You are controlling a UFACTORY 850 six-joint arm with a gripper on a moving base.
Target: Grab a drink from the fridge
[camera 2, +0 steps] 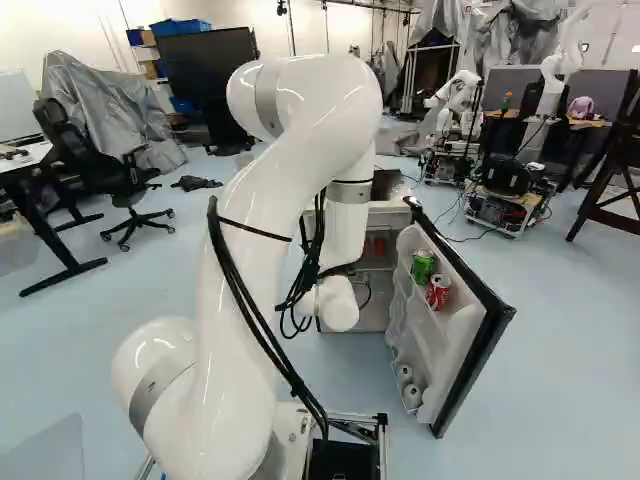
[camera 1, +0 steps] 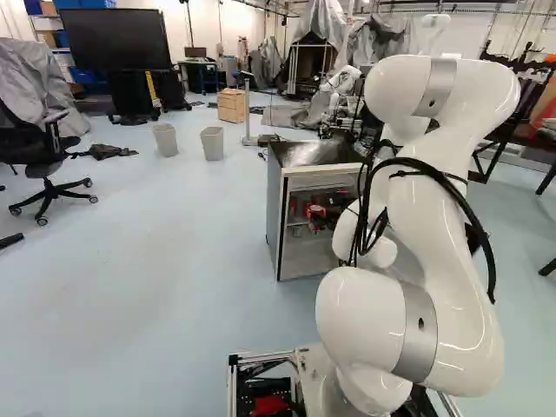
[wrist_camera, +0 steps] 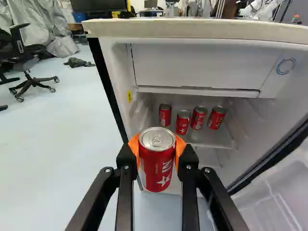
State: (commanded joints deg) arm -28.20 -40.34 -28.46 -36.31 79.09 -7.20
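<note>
Red metal drink can (wrist_camera: pixel 157 160) clamped upright between both orange pads of the black two-finger gripper (wrist_camera: pixel 157 153), fingers parted by the can's width. Can held in front of the open white fridge (wrist_camera: pixel 202 30); four red cans (wrist_camera: pixel 182 122) seen on its inner shelf.

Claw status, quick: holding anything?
Claw: closed on a red can, one orange pad on each side, can held in front of the open fridge.

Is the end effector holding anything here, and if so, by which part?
Yes, a red soda can. The orange pads of the end effector grip its side wall from two sides, around the upper half, below the rim.
</note>
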